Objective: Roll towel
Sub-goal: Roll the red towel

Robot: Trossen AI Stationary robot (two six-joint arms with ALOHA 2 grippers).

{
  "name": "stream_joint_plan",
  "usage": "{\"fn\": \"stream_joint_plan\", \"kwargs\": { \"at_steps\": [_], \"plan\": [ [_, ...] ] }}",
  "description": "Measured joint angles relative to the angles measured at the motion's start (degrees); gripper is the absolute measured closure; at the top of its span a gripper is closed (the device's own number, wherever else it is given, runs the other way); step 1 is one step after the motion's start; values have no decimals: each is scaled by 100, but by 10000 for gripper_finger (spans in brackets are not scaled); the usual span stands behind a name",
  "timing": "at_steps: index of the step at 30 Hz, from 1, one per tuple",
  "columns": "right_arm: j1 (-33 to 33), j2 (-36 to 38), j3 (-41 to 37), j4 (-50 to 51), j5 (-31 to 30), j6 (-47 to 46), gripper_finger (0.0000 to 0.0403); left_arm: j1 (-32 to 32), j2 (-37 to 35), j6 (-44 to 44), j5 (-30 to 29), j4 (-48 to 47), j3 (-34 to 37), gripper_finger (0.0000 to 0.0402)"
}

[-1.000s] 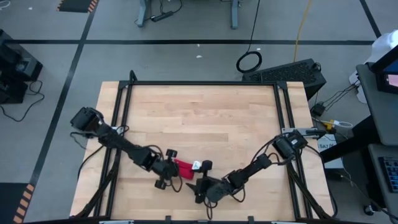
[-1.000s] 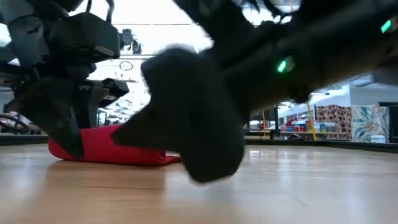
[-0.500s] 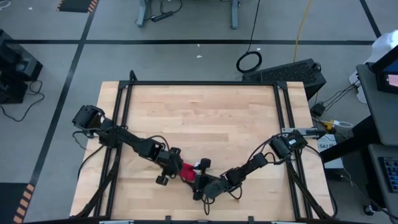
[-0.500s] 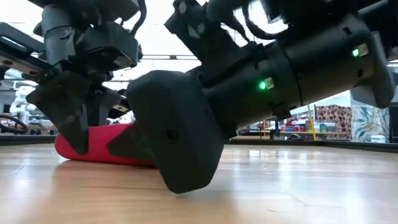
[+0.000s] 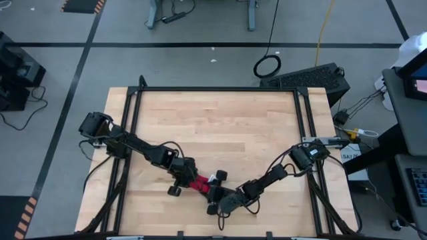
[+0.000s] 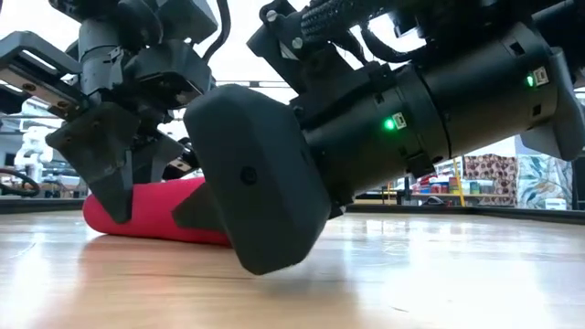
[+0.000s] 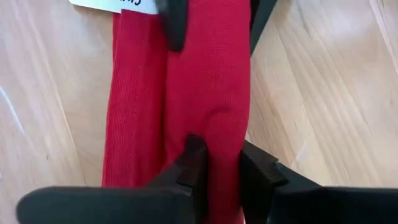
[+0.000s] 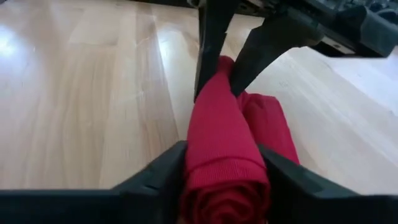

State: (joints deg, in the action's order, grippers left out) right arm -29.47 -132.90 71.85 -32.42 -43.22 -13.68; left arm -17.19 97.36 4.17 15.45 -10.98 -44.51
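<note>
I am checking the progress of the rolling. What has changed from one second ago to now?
The right tool moved in from beside the towel and now closes around one end of the roll. The left tool shifted slightly toward the table's middle, still clamped on the other end. The towel stayed rolled on the table, near its front edge.

Rolled red towel (image 5: 199, 184) lies on wooden table (image 5: 220, 127).
</note>
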Motion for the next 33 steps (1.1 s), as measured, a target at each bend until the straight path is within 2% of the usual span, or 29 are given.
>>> {"fn": "stream_joint_plan", "kwargs": {
  "at_steps": [5,9,15,20,27,33],
  "plan": [
    [0,9,18,273,23,-441,311,-15,-1,432,-310,7,0,288],
    [2,-26,24,367,142,-578,342,-17,-148,658,-924,-18,7,245],
    [24,-160,33,316,100,-859,320,-102,-883,847,-1992,-244,44,191],
    [24,-164,31,373,197,-1071,312,-583,-1307,766,-2771,-205,26,172],
    [26,-175,24,389,228,-1141,316,-1421,-1152,710,-3759,-197,17,171],
    [28,-177,20,390,260,-1331,316,-2054,-881,595,-4740,318,15,171]
  ]
}}
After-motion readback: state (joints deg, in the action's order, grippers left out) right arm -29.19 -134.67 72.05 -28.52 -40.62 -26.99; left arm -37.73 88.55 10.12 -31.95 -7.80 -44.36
